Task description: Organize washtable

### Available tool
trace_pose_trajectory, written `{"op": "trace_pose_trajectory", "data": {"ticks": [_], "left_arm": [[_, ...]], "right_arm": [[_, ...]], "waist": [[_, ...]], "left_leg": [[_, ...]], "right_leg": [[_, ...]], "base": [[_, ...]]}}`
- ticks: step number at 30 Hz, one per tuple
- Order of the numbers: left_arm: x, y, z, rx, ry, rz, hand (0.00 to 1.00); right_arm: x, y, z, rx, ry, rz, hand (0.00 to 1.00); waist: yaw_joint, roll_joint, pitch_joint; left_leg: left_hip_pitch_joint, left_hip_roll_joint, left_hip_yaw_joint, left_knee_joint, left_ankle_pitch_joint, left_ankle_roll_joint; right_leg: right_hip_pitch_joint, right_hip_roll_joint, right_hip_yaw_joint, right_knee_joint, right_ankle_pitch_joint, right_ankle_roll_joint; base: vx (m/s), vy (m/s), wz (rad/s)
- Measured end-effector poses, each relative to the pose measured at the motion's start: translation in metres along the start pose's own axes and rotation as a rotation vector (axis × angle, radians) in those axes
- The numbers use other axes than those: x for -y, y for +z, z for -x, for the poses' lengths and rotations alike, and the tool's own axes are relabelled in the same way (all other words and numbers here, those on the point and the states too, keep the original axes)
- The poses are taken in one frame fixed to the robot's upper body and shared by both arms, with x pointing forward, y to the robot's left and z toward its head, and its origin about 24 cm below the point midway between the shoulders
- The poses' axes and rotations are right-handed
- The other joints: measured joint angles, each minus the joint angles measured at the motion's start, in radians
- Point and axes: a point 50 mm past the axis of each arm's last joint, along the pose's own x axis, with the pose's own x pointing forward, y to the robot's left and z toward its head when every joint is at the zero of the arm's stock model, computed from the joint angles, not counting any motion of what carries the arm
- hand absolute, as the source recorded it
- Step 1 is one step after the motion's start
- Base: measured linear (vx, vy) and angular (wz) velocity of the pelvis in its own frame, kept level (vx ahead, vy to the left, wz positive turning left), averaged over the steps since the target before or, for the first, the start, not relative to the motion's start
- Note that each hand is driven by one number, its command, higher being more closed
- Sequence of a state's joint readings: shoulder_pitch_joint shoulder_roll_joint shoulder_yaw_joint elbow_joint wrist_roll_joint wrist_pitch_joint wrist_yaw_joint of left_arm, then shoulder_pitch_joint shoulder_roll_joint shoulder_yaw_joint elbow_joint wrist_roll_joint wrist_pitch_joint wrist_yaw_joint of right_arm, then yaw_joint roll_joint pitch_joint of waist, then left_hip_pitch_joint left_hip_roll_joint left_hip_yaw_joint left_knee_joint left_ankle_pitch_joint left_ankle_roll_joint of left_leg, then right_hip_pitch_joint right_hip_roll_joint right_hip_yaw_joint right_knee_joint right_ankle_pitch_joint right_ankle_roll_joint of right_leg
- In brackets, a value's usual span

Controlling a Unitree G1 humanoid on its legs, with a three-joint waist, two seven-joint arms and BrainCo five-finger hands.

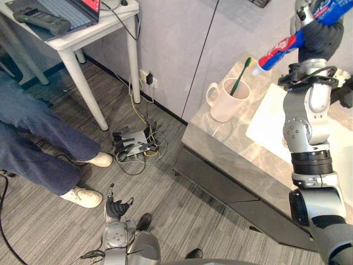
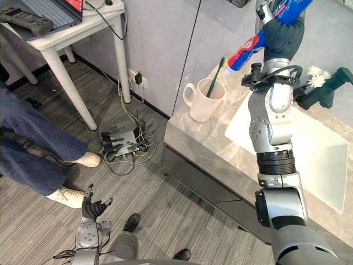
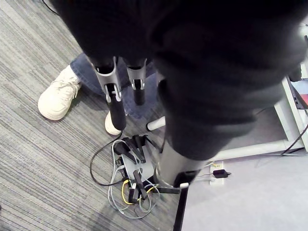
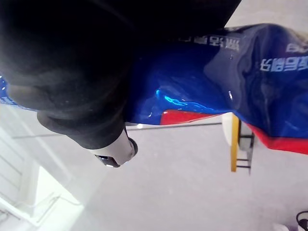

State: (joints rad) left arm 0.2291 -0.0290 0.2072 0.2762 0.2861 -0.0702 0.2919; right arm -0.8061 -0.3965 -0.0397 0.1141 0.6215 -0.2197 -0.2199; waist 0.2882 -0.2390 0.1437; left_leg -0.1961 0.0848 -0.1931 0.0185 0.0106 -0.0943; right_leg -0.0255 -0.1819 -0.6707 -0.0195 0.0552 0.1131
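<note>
My right hand (image 1: 319, 34) is raised above the marble washtable (image 1: 259, 157), shut on a blue, red and white toothpaste tube (image 1: 280, 48) whose white cap points down toward the mug. The tube (image 4: 216, 91) runs across the palm in the right wrist view. A white mug (image 1: 229, 100) stands near the table's far left corner with a green toothbrush (image 1: 241, 75) leaning in it. My left hand (image 1: 116, 208) hangs low over the floor with its fingers (image 3: 113, 98) straight and nothing in it.
A white sink basin (image 2: 320, 157) takes up the table's right part, with a dark faucet (image 2: 331, 87) and white flowers (image 2: 315, 76) behind it. A seated person's legs (image 1: 38, 149) and white shoes, a power strip with cables (image 1: 135, 144) and a white desk (image 1: 83, 38) are at left.
</note>
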Motion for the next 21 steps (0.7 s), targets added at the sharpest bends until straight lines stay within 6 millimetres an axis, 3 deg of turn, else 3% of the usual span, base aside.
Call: {"op": "trace_pose_trajectory", "data": {"ticks": [5,21], "left_arm": [[0.003,-0.003,-0.002,-0.016,-0.011,0.000,0.00],[0.003,-0.006,-0.002,-0.036,-0.020,0.028,0.00]], "right_arm": [[0.002,-0.012,0.010,-0.040,-0.025,-0.033,1.00],[0.004,-0.019,0.011,-0.068,-0.029,-0.025,1.00]], "waist": [[0.000,-0.011,0.009],[0.000,-0.019,0.037]], "left_leg": [[-0.004,0.003,-0.012,0.000,-0.001,-0.002],[-0.018,0.003,-0.019,0.000,-0.001,-0.002]], "right_leg": [[0.001,0.005,0.000,0.000,0.000,0.000],[-0.010,0.006,0.001,0.000,0.000,0.000]], "base": [[0.00,-0.004,0.04],[0.00,0.000,0.00]]}}
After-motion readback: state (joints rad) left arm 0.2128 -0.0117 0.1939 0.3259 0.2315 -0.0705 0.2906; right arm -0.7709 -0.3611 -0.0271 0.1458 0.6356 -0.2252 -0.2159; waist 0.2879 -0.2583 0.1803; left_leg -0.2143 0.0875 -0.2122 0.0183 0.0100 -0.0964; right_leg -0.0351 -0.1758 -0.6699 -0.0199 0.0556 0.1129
